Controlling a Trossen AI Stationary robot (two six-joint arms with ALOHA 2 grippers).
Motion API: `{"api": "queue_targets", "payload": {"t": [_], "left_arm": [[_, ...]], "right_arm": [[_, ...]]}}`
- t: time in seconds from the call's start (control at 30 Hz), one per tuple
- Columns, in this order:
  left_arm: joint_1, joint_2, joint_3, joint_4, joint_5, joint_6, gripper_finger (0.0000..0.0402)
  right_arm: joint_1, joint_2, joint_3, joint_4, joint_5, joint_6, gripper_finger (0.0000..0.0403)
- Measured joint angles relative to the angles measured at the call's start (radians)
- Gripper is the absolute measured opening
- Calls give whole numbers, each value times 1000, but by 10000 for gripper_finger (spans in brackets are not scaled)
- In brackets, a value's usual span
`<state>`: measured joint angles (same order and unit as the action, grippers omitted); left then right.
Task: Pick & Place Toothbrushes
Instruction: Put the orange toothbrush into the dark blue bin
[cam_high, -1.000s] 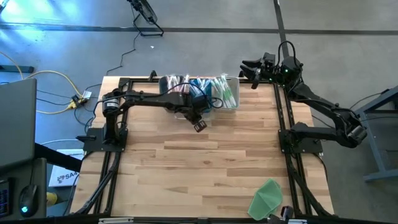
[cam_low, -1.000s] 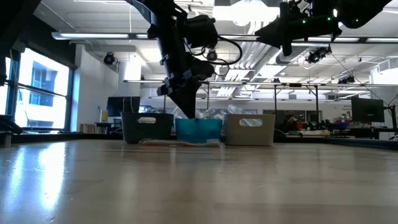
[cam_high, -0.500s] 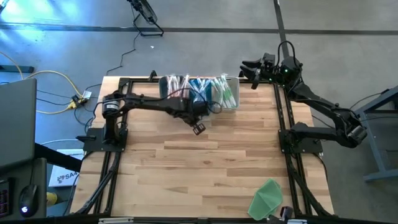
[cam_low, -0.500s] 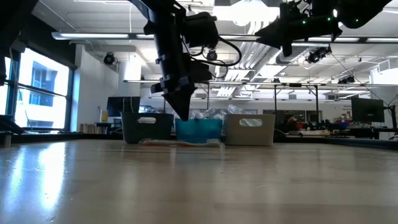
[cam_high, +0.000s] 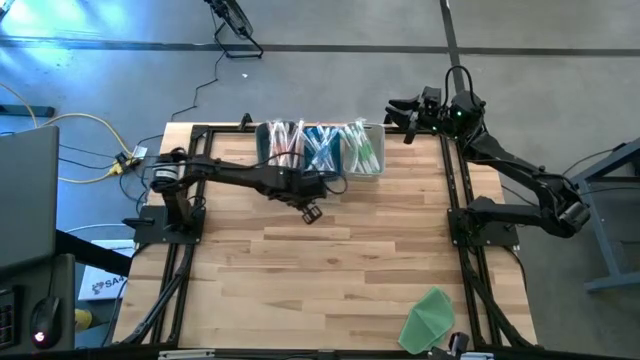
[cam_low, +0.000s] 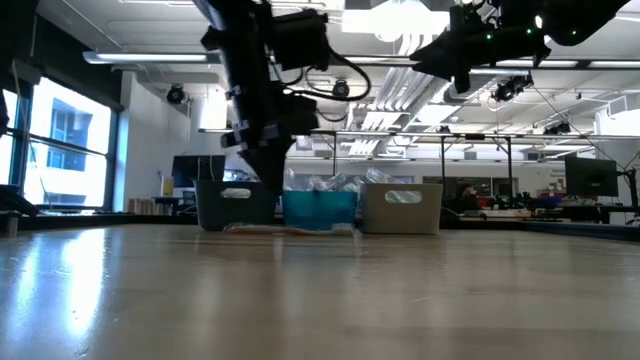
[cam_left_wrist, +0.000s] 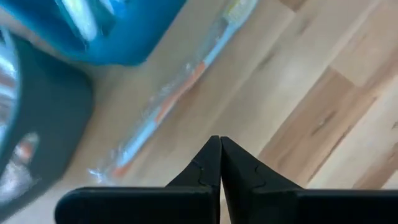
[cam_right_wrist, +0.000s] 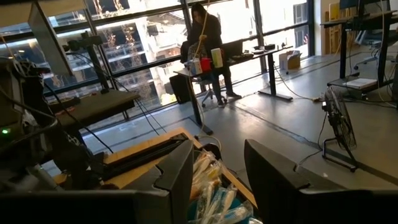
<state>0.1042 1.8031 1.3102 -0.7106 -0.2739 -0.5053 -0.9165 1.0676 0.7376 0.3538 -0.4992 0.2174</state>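
Note:
Several toothbrushes stand sorted in three bins at the table's far edge: pink ones (cam_high: 285, 140), light blue ones (cam_high: 322, 145) and green ones (cam_high: 362, 148). One wrapped orange-and-blue toothbrush (cam_left_wrist: 168, 106) lies flat on the wood just in front of the dark and blue bins. My left gripper (cam_left_wrist: 219, 142) is shut and empty. It hangs above the table on the near side of that toothbrush, pointing steeply down (cam_high: 310, 212). My right gripper (cam_high: 400, 115) waits high over the far right corner, open and holding nothing.
The dark bin (cam_low: 236, 205), blue bin (cam_low: 318, 208) and grey bin (cam_low: 402, 208) stand side by side. A green cloth (cam_high: 430, 318) lies at the near right edge. Bare wood spreads across the table's middle. A person (cam_right_wrist: 208, 37) stands at a desk far beyond the table.
My left gripper has gone toward the table's left edge and slightly nearer, staying just in front of the bins and still pointing steeply down. The right arm has kept still.

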Motion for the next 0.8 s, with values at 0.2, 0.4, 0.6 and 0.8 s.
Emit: {"api": "queue_targets", "payload": {"t": [0.2,0.4,0.6,0.8], "left_arm": [[28,-96,-130,106,5,13,0],[46,-114,-165,175,13,92,0],[47,-114,-164,196,32,101,0],[46,-114,-164,238,58,60,0]], "right_arm": [[0,0,0,4,2,33,136],[0,0,0,9,2,33,136],[0,0,0,1,2,31,136],[0,0,0,1,2,22,136]]}}
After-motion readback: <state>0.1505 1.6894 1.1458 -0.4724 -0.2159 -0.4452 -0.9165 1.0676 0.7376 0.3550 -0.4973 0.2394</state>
